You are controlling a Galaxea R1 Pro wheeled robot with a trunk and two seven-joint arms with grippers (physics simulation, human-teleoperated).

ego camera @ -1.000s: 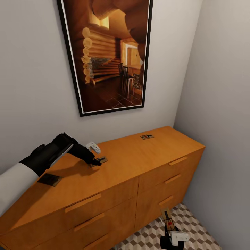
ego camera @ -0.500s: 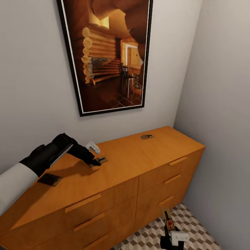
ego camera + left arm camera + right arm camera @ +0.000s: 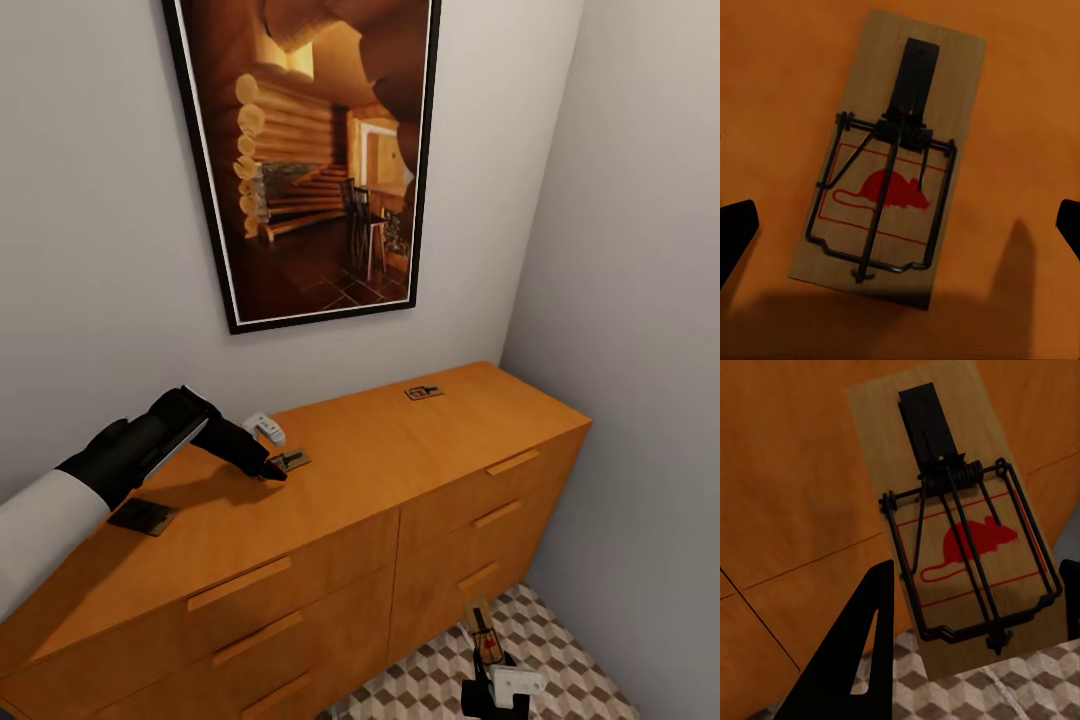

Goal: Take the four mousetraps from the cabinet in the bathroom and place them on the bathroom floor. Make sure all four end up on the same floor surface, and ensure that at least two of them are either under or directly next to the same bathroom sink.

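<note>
1. Reaching over the cabinet (image 3: 380, 480), the left claw (image 3: 272, 468) hangs just above a mousetrap (image 3: 291, 461) lying flat near the back of the top; from the left wrist, its two dark fingers (image 3: 735, 232) stand spread wide on either side of that trap (image 3: 889, 161) without touching it.
2. Open worktop lies all round this trap; the wall is close behind it, and the front edge of the top is well apart.
3. A second mousetrap (image 3: 423, 393) lies further right near the back edge, and a third, dark in shadow (image 3: 143, 516), lies under the left forearm.
4. Low at the right, the right claw (image 3: 492, 665) pinches a fourth mousetrap (image 3: 482, 630), holding it upright in front of the drawer fronts above the cube-patterned bathroom floor (image 3: 560, 660); one finger (image 3: 859, 649) presses its edge.
5. The side wall to the right stands right against the cabinet's end.
6. Each near trap (image 3: 960, 540) bears a red mouse outline in a red rectangle; no writing is readable.
</note>
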